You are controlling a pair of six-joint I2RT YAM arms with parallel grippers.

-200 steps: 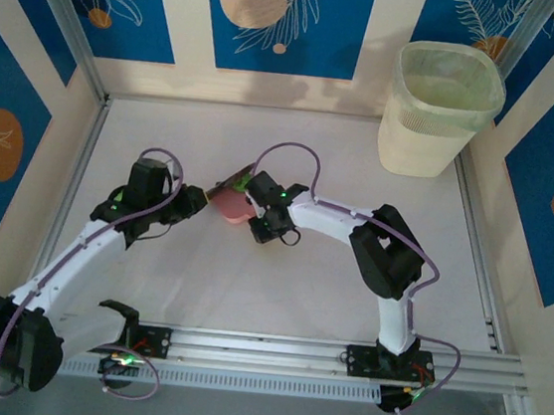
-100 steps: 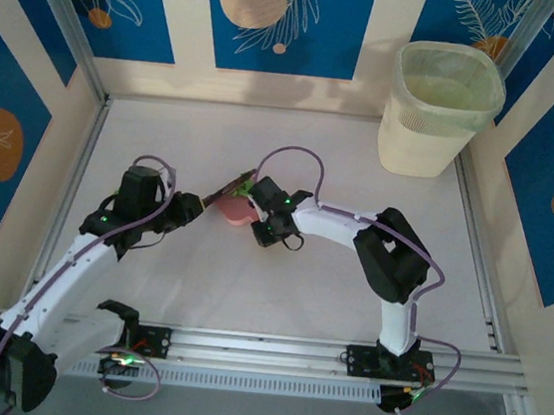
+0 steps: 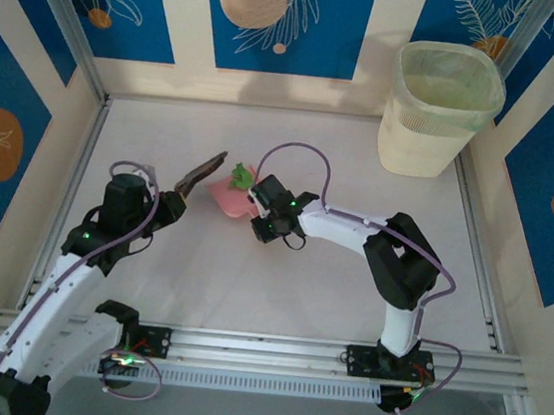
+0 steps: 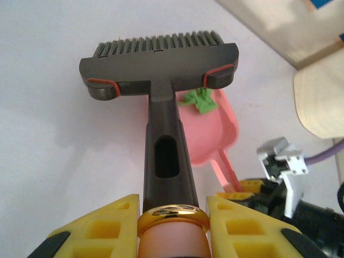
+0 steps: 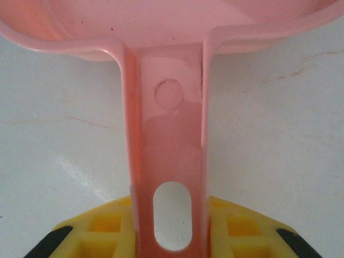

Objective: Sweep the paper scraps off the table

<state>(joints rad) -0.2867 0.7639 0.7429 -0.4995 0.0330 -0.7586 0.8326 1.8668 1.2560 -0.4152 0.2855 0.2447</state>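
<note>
My left gripper [image 3: 170,205] [image 4: 173,217] is shut on the handle of the dark brush [image 3: 203,172] [image 4: 159,63], whose bristled head is held just left of the dustpan. Over on the right, the right gripper [image 3: 255,209] [image 5: 169,231] is shut on the handle of the pink dustpan [image 3: 226,198] [image 5: 166,156] [image 4: 212,131]. The pan rests on the table [image 3: 298,290]. A green paper scrap [image 3: 243,176] [image 4: 201,100] lies inside the pan near its far edge. The brush head hides part of the pan in the left wrist view.
A pale translucent waste bin [image 3: 438,111] [image 4: 320,99] stands at the back right corner. Aluminium rails [image 3: 271,349] run along the table's near edge, and cream walls with blue panels close the other sides.
My left arm has drawn back to the left and up, taking the brush head off the dustpan. The right gripper and pan have barely shifted.
</note>
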